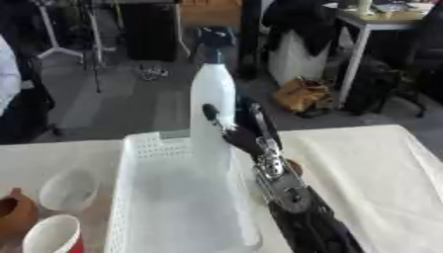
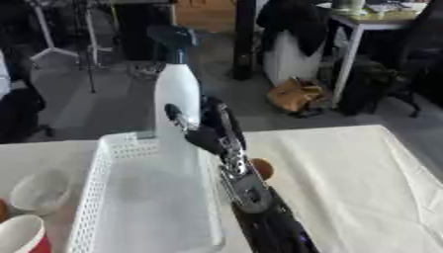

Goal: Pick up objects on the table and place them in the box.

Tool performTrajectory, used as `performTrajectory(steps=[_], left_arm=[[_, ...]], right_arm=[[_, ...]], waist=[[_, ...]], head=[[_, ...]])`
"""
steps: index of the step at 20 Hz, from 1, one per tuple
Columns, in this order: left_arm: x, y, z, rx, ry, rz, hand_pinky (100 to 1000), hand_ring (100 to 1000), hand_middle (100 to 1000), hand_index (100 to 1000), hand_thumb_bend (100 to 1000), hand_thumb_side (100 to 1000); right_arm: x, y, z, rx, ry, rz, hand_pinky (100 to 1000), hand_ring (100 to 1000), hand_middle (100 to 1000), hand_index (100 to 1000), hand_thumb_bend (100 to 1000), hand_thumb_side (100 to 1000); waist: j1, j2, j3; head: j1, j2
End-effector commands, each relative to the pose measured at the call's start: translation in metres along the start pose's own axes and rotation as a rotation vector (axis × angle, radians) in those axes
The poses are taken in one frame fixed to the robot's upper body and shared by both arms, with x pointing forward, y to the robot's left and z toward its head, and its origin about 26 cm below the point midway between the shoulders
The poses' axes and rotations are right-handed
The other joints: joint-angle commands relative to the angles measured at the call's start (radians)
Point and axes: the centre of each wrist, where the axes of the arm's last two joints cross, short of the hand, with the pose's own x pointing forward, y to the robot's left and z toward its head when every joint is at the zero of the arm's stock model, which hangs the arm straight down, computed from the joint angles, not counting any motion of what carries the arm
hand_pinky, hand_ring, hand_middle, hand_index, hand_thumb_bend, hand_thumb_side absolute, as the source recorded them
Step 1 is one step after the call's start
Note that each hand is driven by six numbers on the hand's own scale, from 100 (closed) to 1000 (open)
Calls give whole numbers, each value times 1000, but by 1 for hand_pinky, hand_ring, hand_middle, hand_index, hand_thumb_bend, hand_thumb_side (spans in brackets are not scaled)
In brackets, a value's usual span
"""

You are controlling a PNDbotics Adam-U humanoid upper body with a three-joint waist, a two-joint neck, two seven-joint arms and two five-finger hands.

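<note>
One hand [image 1: 245, 129], the right, has its fingers curled round a white spray bottle [image 1: 212, 106], held upright above the white box [image 1: 138, 197]. Just right of that hand's wrist, a small brown object [image 2: 261, 168] lies on the bench [image 2: 346, 168].

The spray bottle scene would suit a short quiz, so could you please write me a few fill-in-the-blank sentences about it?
1. The right hand holds a white spray bottle with a dark ____ on top.
2. The bottle is held upright over the white ____.
3. A clear bowl stands on the table to the basket's ____.
4. The fingers are ____ round the bottle.

Missing words: nozzle; basket; left; curled
</note>
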Motion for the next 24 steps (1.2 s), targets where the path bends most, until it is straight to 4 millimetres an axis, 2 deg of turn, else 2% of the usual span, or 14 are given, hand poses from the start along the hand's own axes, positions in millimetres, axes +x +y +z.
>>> performTrajectory(steps=[1, 2, 3, 4, 5, 6, 7, 8, 9, 10, 11, 24], left_arm=[[4, 1, -7, 0, -30, 4, 948, 775, 773, 858, 100, 894], [4, 1, -6, -1, -29, 5, 948, 775, 773, 858, 100, 894], [4, 1, -6, -1, -29, 5, 948, 775, 773, 858, 100, 895], [4, 1, -6, 0, -29, 6, 948, 775, 773, 858, 100, 895], [4, 1, -6, 0, -29, 6, 948, 776, 774, 859, 100, 897], [5, 1, -6, 0, -28, 7, 948, 776, 774, 859, 100, 897], [4, 1, -6, 1, -28, 7, 948, 776, 774, 859, 100, 900], [4, 1, -6, 1, -27, 6, 948, 776, 774, 859, 100, 900], [4, 1, -6, 1, -27, 6, 949, 776, 774, 859, 100, 900], [4, 1, -6, 1, -27, 6, 949, 776, 774, 859, 100, 900], [4, 1, -6, 1, -26, 6, 949, 776, 773, 859, 100, 901], [4, 3, -6, 1, -25, -2, 949, 776, 771, 858, 100, 902]], right_arm=[[2, 0, -7, 37, -54, 59, 153, 210, 364, 568, 443, 483], [0, 1, -6, 53, -60, 75, 153, 210, 364, 568, 443, 483], [-2, 2, -4, 77, -65, 92, 248, 286, 408, 615, 487, 562], [-3, 3, -3, 98, -69, 108, 248, 286, 408, 615, 487, 562], [-5, 4, -2, 126, -69, 125, 509, 454, 524, 722, 623, 784], [-6, 5, -1, 157, -68, 142, 509, 454, 524, 722, 623, 784], [-6, 6, 0, 175, -72, 151, 778, 605, 683, 826, 565, 1000], [-5, 7, -1, 187, -79, 154, 778, 605, 683, 826, 565, 1000], [-4, 7, -1, 195, -85, 156, 837, 654, 737, 862, 501, 1000], [-3, 8, -1, 202, -90, 155, 837, 654, 737, 862, 501, 1000], [-2, 8, -2, 208, -97, 153, 866, 685, 757, 879, 448, 1000], [16, 8, -8, 223, -165, 126, 895, 718, 779, 893, 344, 1000]], waist=[[2, -17, 3], [2, -17, 3], [1, -16, 2], [1, -16, 2], [0, -16, 2], [0, -16, 1], [0, -16, 1], [-1, -16, 0], [-1, -16, -1], [-1, -16, -2], [-1, -16, -4], [0, -20, -27]], head=[[-7, -11], [-8, -10], [-8, -10], [-8, -10], [-8, -10], [-8, -9], [-8, -9], [-7, -8], [-6, -7], [-5, -6], [-5, -5], [13, -2]])
